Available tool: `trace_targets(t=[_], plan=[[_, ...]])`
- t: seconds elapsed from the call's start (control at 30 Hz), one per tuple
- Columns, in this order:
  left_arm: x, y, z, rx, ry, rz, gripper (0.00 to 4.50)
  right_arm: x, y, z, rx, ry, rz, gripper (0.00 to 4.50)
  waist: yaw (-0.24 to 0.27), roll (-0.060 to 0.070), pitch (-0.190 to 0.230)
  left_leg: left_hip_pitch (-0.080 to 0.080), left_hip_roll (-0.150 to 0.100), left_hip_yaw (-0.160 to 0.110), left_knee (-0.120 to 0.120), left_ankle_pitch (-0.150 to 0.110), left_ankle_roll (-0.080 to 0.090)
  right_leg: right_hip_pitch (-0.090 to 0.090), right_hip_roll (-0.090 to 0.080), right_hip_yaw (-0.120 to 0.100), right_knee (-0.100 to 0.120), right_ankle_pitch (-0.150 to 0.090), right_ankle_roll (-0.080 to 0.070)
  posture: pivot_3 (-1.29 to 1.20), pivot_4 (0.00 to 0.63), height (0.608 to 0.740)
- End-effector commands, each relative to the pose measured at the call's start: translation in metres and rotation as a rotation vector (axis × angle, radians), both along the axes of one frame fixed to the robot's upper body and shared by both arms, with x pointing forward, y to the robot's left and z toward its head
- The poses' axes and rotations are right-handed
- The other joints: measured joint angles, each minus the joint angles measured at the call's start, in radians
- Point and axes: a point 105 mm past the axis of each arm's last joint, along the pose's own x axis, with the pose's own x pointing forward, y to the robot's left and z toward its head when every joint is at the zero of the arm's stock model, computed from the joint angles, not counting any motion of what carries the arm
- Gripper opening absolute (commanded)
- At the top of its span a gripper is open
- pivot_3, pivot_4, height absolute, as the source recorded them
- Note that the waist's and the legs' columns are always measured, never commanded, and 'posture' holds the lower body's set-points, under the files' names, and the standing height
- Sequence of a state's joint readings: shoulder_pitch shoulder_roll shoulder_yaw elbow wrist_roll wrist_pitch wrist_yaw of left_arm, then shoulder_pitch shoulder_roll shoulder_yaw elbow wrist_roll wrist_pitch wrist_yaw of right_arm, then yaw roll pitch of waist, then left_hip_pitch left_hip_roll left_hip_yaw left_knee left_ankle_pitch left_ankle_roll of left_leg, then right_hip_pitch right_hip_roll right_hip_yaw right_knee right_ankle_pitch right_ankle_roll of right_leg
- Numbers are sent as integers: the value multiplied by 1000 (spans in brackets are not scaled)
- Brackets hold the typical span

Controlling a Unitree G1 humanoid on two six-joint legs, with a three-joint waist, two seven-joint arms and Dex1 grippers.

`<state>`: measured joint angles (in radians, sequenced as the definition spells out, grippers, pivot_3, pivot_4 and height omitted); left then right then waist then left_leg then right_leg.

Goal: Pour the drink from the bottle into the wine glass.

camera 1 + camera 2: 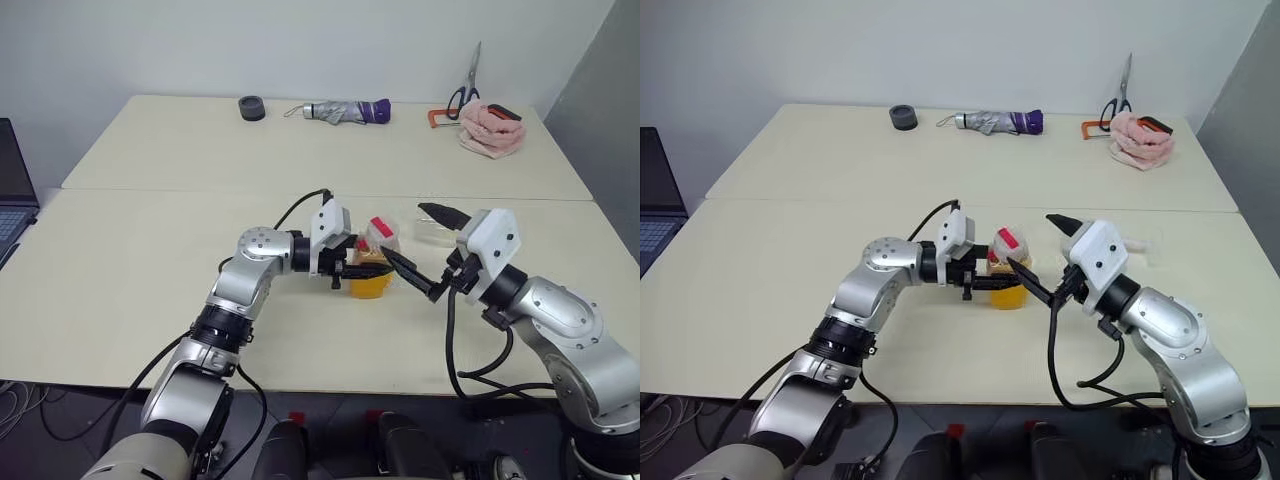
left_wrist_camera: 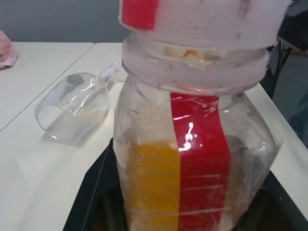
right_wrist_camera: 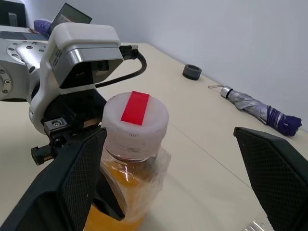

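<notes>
1. Your left gripper is clamped on the small clear plastic bottle of orange drink, white-capped with a red strip.
2. Your right gripper gapes wide, empty, just beside that bottle.
3. The clear wine glass lies toppled beyond your grippers.

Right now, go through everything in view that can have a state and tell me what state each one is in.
bottle: upright, cap on, clamped in the left gripper
drink: fills the lower part of the bottle
wine glass: lying on its side on the table, apparently empty
right gripper: open, next to the bottle
umbrella: folded
scissors: closed
</notes>
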<state>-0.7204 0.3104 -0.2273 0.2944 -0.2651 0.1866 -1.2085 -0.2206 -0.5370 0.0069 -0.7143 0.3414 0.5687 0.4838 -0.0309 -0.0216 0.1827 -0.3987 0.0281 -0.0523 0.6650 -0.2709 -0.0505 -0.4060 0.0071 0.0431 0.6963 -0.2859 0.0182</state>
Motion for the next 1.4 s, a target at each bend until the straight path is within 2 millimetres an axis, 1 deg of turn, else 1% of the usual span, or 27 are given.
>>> trace_targets(t=[0.03,0.43,0.53,0.63,0.87,1.07,1.4], plan=[[-3,-3,16,-37,-65,-28,1891,-4,-8,11,6,-32,-19,4500,0,0,0,0,0,0,0,0,0,0,0,0,0,0,0,0,150,740],[-3,-2,16,-36,-65,-31,1891,-12,-12,5,-37,19,17,4500,0,0,0,0,0,0,0,0,0,0,0,0,0,0,0,0,150,740],[-3,-2,16,-35,-65,-32,1891,-19,-8,5,-33,39,59,4500,0,0,0,0,0,0,0,0,0,0,0,0,0,0,0,0,150,740],[-3,-2,16,-35,-65,-34,1891,-23,2,13,-8,28,105,4500,0,0,0,0,0,0,0,0,0,0,0,0,0,0,0,0,150,740],[-2,-4,17,-35,-68,-36,1891,-9,15,20,-13,-50,76,4500,-1,0,0,0,0,0,0,0,0,0,0,0,0,0,0,0,150,740],[-2,-5,17,-39,-69,-36,1891,-5,22,20,-29,-75,81,4500,0,0,0,0,0,0,0,0,0,0,0,0,0,0,0,0,150,740],[-3,-5,16,-40,-67,-34,1891,-2,21,20,-12,-81,63,4500,0,0,0,0,0,0,0,0,0,0,0,0,0,0,0,0,150,740]])
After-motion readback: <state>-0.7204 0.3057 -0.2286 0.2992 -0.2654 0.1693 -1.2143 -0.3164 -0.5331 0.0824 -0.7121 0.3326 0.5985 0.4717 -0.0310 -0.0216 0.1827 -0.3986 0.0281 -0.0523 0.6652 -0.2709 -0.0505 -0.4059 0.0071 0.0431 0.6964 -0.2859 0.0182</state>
